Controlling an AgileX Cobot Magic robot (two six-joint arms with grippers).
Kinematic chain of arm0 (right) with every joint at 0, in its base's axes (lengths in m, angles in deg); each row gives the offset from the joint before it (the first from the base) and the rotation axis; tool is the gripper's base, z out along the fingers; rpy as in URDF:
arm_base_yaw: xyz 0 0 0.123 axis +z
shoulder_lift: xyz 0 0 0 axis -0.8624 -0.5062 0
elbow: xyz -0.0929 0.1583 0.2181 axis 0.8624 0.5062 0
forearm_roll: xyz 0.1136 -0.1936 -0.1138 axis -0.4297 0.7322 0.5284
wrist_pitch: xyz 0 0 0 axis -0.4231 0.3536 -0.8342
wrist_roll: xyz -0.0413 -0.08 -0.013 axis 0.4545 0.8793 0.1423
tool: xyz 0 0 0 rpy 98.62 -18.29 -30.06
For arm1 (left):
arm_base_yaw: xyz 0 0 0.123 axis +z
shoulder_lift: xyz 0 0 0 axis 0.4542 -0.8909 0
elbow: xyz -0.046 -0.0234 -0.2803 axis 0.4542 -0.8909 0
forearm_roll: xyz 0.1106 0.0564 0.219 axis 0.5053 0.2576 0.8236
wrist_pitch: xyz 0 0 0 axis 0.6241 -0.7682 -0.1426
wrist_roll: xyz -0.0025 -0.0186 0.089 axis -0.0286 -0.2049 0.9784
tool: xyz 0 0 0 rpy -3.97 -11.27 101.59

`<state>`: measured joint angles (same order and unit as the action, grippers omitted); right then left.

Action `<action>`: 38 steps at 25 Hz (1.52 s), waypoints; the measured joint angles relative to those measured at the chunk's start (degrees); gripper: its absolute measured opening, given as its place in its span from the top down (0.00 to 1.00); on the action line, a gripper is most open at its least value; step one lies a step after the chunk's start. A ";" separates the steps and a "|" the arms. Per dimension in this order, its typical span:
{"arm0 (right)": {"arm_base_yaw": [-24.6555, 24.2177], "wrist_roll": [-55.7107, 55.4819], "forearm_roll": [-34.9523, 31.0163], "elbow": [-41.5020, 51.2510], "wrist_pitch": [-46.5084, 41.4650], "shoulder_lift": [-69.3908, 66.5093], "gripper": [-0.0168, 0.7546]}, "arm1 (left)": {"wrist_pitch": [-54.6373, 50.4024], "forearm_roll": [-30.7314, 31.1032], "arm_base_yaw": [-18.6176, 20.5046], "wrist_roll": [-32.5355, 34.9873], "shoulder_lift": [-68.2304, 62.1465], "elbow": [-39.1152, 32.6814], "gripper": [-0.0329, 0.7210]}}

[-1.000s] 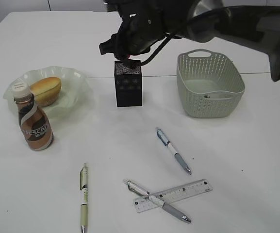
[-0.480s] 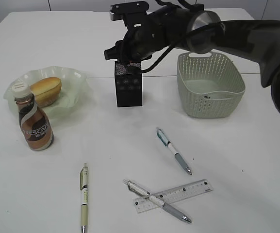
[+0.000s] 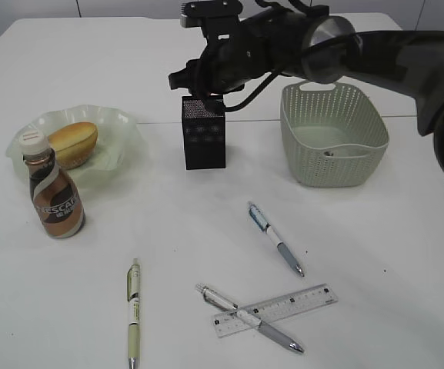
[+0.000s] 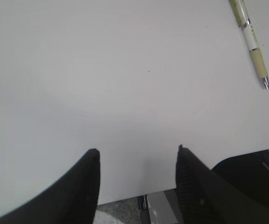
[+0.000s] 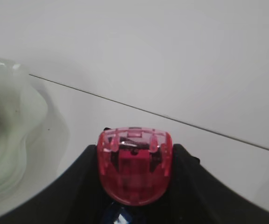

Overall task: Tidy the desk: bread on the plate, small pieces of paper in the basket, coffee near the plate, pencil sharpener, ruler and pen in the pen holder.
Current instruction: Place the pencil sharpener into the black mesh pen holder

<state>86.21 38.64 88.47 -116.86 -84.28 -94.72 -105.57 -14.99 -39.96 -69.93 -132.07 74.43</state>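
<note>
One broad white desk (image 3: 68, 69) fills the exterior view, with a thin seam running across it behind the pen holder (image 3: 203, 134) and pale wall panels beyond its far edge. The right gripper (image 3: 200, 91) hangs directly above the pen holder's open top, its black arm reaching in from the right over the basket (image 3: 333, 134), which sits to the gripper's right and lower. Left of and below the gripper, the bread (image 3: 73, 143) lies on the plate (image 3: 118, 123), and the coffee (image 3: 53, 194) stands just in front of that plate. Well below the gripper, toward the near edge, lie a blue pen (image 3: 275, 238), a green pen (image 3: 133, 311), and a grey pen (image 3: 248, 317) crossing the ruler (image 3: 275, 309).

Only the right wrist view shows the load: a translucent red pencil sharpener (image 5: 134, 164) pinched between the fingers (image 5: 73, 196), with the plate's rim at far left. The left wrist view alone shows the left gripper (image 4: 136, 151), fingertips spread apart over bare desk at its near edge, the green pen's tip up to the right.
</note>
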 joint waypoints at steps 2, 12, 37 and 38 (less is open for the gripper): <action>-0.17 0.00 0.00 0.00 0.12 0.00 0.54 | 0.00 0.00 0.00 0.00 0.00 0.00 0.44; -0.26 0.00 -0.97 0.00 0.12 0.00 0.53 | 0.00 0.00 0.00 0.00 0.00 0.00 0.44; -0.30 -0.04 -2.89 -6.61 -18.10 1.01 0.42 | 0.00 0.42 0.00 0.00 0.00 2.62 0.44; -0.30 -0.04 -3.02 -8.37 -20.04 1.41 0.42 | 0.00 0.42 0.00 0.00 0.00 3.59 0.44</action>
<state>85.92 38.60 85.45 -125.23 -104.32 -93.31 -105.57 -14.57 -39.96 -69.93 -132.07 78.01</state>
